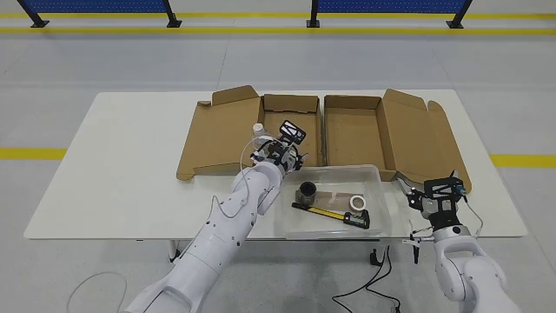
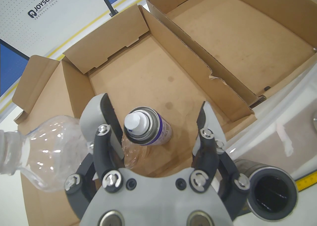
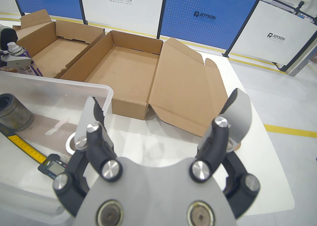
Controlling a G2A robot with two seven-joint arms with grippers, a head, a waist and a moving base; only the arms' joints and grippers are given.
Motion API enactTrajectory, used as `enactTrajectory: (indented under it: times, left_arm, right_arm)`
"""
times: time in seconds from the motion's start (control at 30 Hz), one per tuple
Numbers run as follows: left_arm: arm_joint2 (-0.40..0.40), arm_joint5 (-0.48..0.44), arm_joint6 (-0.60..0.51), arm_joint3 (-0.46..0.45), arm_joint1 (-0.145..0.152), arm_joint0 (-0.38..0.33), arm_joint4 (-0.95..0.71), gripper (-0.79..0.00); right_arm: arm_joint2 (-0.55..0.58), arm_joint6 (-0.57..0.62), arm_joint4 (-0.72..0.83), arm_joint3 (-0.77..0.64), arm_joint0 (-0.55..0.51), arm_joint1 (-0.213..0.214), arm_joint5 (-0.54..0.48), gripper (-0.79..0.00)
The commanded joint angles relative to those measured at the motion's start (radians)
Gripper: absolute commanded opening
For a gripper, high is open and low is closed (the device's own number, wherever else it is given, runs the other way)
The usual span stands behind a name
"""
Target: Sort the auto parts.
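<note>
A spray can [image 2: 148,128] with a white nozzle stands upright on the floor of the left cardboard box [image 2: 148,68]. My left gripper [image 2: 154,103] hangs open just above it, one finger on each side and neither touching. Next to the can stands a clear plastic bottle [image 2: 42,147]. In the top view the left gripper [image 1: 282,150] is over that box's front left part. My right gripper [image 3: 163,98] is open and holds nothing, low over the table to the right of the clear bin [image 3: 74,84]. The top view shows it as the right gripper [image 1: 439,193] near the table's front right.
The clear bin [image 1: 334,174] holds a metal cylinder [image 1: 305,194], a caliper with a yellow scale [image 1: 334,216] and a white ring [image 1: 357,202]. The right cardboard box [image 1: 352,139] stands open behind the bin, its flaps spread toward the table's right edge.
</note>
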Motion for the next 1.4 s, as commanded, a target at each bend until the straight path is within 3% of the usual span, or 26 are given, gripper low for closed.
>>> enactTrajectory:
  times: [0.0,0.23,0.37,0.53,0.73,0.87,1.1,1.17,1.37]
  left_arm:
    - [0.002,-0.008,-0.001,-0.028,0.001,0.006,0.005,0.000]
    - [-0.002,-0.035,-0.040,-0.187,0.007,0.050,0.008,0.000]
    - [-0.029,0.000,-0.215,-0.306,0.004,0.084,-0.086,0.000]
    - [-0.030,0.021,-0.391,-0.449,0.008,0.121,-0.080,0.000]
    - [-0.033,0.011,-0.551,-0.552,0.019,0.187,-0.040,0.000]
    - [-0.027,-0.062,-0.619,-0.620,0.029,0.242,-0.033,0.000]
    - [-0.024,-0.071,-0.724,-0.673,0.032,0.279,-0.107,0.000]
    - [-0.012,-0.097,-0.678,-0.676,0.034,0.285,-0.092,0.000]
    - [-0.018,0.034,-0.712,-0.656,0.021,0.296,-0.243,0.000]
  right_arm:
    - [0.000,0.000,0.000,0.000,0.000,0.000,0.000,0.000]
    - [0.000,0.000,0.000,0.000,0.000,0.000,0.000,0.000]
    - [0.000,0.000,0.000,0.000,0.000,0.000,0.000,0.000]
    - [0.000,0.000,0.000,0.000,0.000,0.000,0.000,0.000]
    - [0.000,0.000,0.000,0.000,0.000,0.000,0.000,0.000]
    - [0.000,0.000,0.000,0.000,0.000,0.000,0.000,0.000]
    - [0.000,0.000,0.000,0.000,0.000,0.000,0.000,0.000]
    - [0.000,0.000,0.000,0.000,0.000,0.000,0.000,0.000]
    - [0.000,0.000,0.000,0.000,0.000,0.000,0.000,0.000]
